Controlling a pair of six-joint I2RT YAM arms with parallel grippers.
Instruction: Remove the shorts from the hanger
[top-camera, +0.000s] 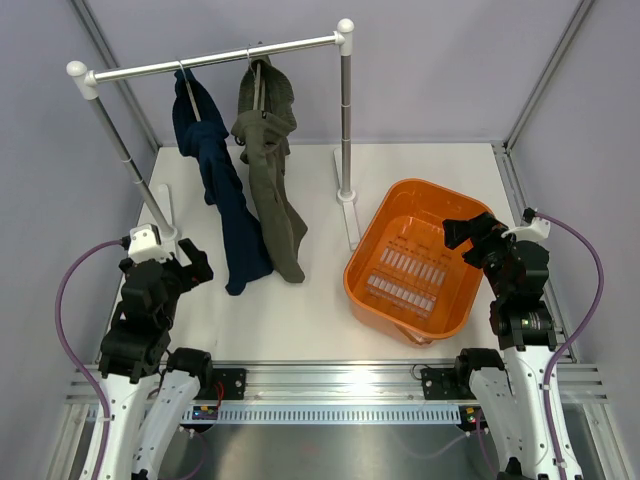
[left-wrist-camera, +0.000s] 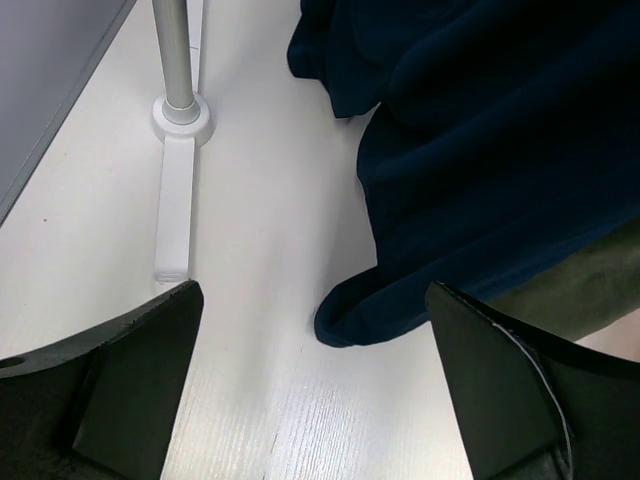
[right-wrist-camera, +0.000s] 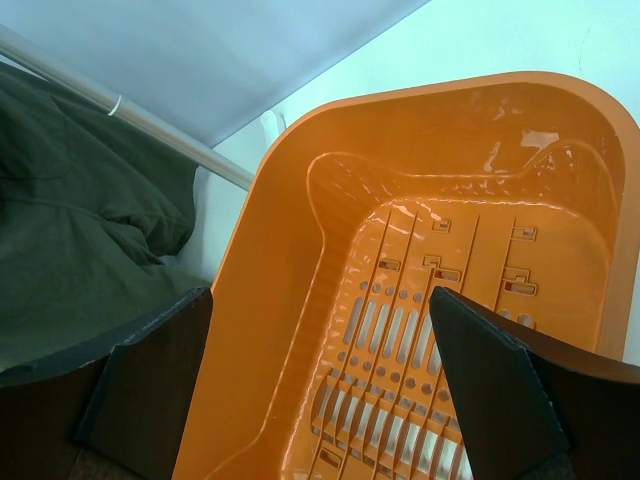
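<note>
The olive-green shorts (top-camera: 272, 190) hang from a hanger (top-camera: 258, 72) on the rack's rail, their lower end touching the table. My left gripper (top-camera: 196, 263) is open and empty, high over the table at the near left. It is left of the hanging clothes and apart from them. In the left wrist view (left-wrist-camera: 315, 400) a strip of the shorts (left-wrist-camera: 590, 290) shows behind the navy cloth. My right gripper (top-camera: 464, 232) is open and empty above the orange basket. The shorts also show at the left of the right wrist view (right-wrist-camera: 70, 200).
A navy garment (top-camera: 222, 200) hangs on its own hanger just left of the shorts, its hem on the table (left-wrist-camera: 345, 325). The silver rail (top-camera: 215, 58) rests on two posts (top-camera: 346, 120), whose white feet (left-wrist-camera: 180, 115) lie on the table. The orange basket (top-camera: 365, 262) stands at the right.
</note>
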